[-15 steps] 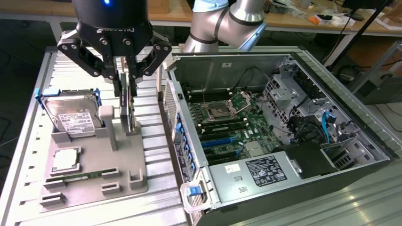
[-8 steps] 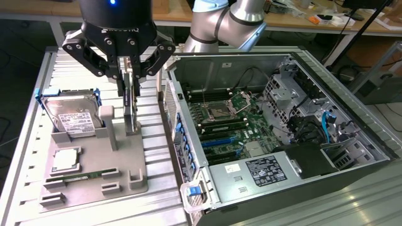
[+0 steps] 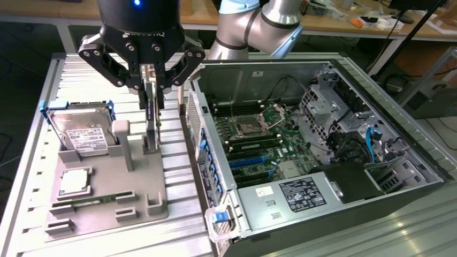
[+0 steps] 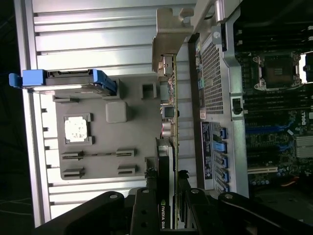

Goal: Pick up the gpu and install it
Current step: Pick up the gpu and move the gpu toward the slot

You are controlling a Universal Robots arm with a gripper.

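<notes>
the black gripper (image 3: 152, 88) is clamped on one end of the gpu (image 3: 151, 123), a thin flat card with matte fingers either side (its green edge and small chips show in the wrist view). its long axis stands upright, with the pale bent-metal bracket (image 4: 168, 34) at the end away from the fingers. it hangs over the grey moulded tray (image 3: 93, 214), just beside the open steel case (image 3: 243, 80). i cannot tell whether it touches the tray.

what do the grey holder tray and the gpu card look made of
flat grey holder tray: probably matte moulded or printed plastic; uniform dull grey.
thin dark gpu card: circuit board, soldered parts along its edge; pale bent bracket looks sheet metal.
</notes>
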